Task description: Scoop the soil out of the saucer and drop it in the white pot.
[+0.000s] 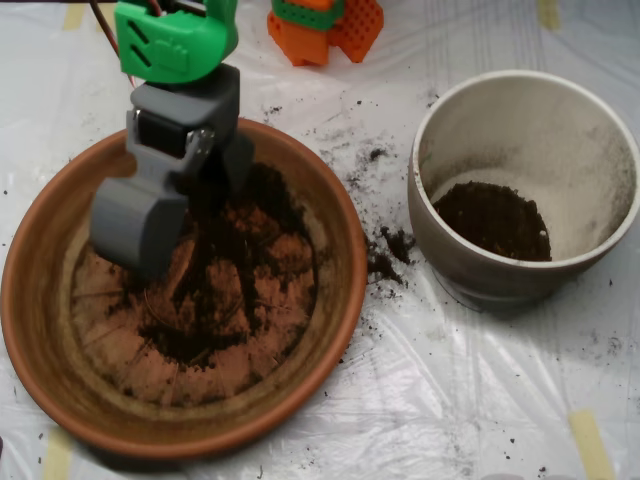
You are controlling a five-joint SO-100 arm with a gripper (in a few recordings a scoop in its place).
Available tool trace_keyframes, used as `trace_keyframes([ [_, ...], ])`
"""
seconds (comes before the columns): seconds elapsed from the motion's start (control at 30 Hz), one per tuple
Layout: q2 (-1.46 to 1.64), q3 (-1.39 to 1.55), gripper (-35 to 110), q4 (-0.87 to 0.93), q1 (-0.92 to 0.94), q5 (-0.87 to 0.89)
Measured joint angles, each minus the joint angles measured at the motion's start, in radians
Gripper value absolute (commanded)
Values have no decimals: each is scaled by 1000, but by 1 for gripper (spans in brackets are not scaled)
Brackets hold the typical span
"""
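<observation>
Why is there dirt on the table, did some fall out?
Yes, some soil lies spilled on the plastic sheet between the saucer and the white pot, in a small clump with crumbs scattered toward the top. It belongs in the dish or pot. The hand sits low over the saucer.

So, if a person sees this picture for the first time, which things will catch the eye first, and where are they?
The wide terracotta saucer at the left draws the eye first, with dark soil spread thinly over its ridged base and my grey gripper lowered into its upper left part. At the right stands the white pot, with a patch of soil at its bottom. Between them, crumbs lie on the plastic sheet.
</observation>
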Motion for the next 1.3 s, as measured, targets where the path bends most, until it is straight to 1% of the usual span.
trace_keyframes([
  [0.07,-54,11,41,-37,48,6],
  [0.23,-153,11,42,-63,137,43],
  [0.43,-247,3,42,-83,224,40],
  [0.5,-279,-2,40,-80,244,43],
  [0.53,-293,-9,37,-80,253,38],
  [0.6,-310,-34,34,-74,261,28],
  [0.9,-376,-107,32,-48,265,-5],
  [0.93,-390,-126,30,-40,265,-6],
  [1.0,-416,-161,18,-18,272,-9],
  [1.03,-426,-176,17,-8,272,-9],
  [1.17,-433,-207,17,-14,282,-18],
  [1.3,-399,-155,15,-28,272,-28],
])
